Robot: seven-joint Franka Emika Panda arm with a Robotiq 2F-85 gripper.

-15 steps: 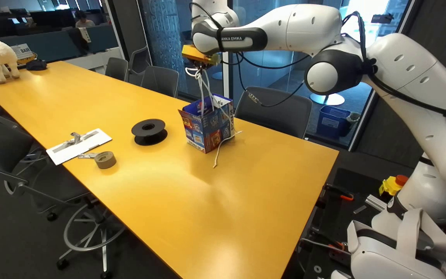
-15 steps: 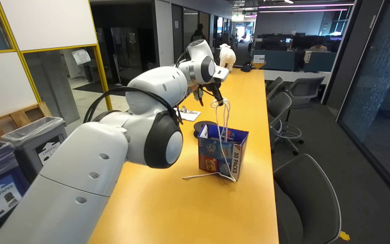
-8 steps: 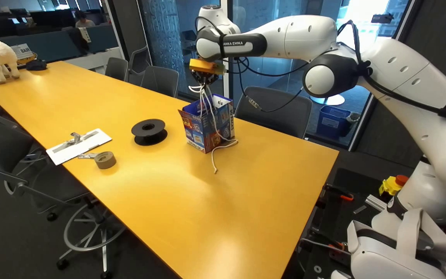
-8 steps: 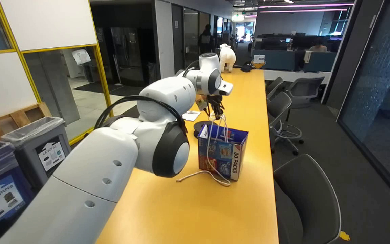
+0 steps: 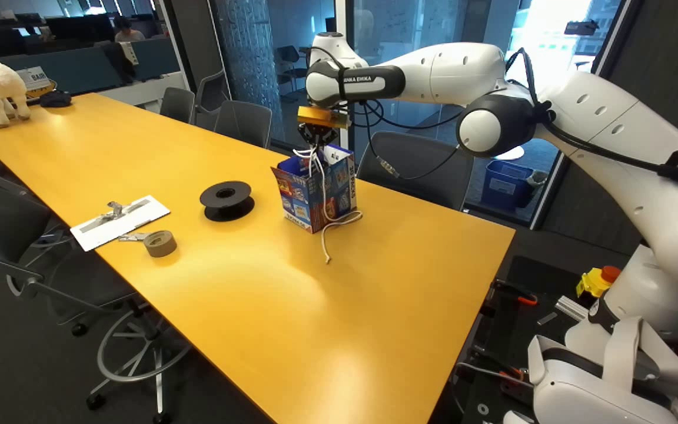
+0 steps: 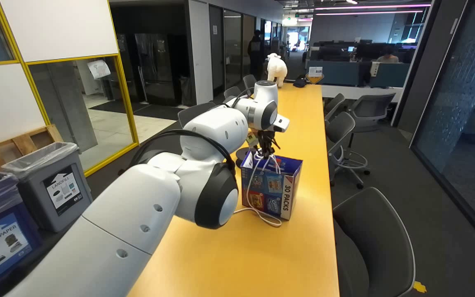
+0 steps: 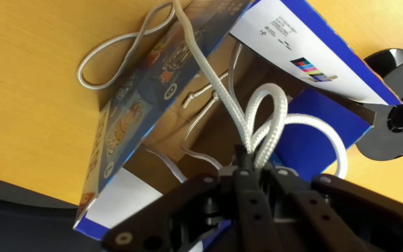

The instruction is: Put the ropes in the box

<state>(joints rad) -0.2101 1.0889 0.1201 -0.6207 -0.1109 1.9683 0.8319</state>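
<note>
At the lower center of the wrist view, a gripper (image 7: 257, 161) grasps bunched ropes (image 7: 219, 86) that look light, limp and soft, probably best pinched where several strands gather. They sit in its grip and loop just beside it over the box (image 7: 145, 92), other lengths hanging inside, one strand running outside to the table (image 7: 30, 105) at upper left.

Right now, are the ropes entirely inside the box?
No, the wrist view shows a loop of rope lying on the table beside the box, outside its printed wall.
</note>
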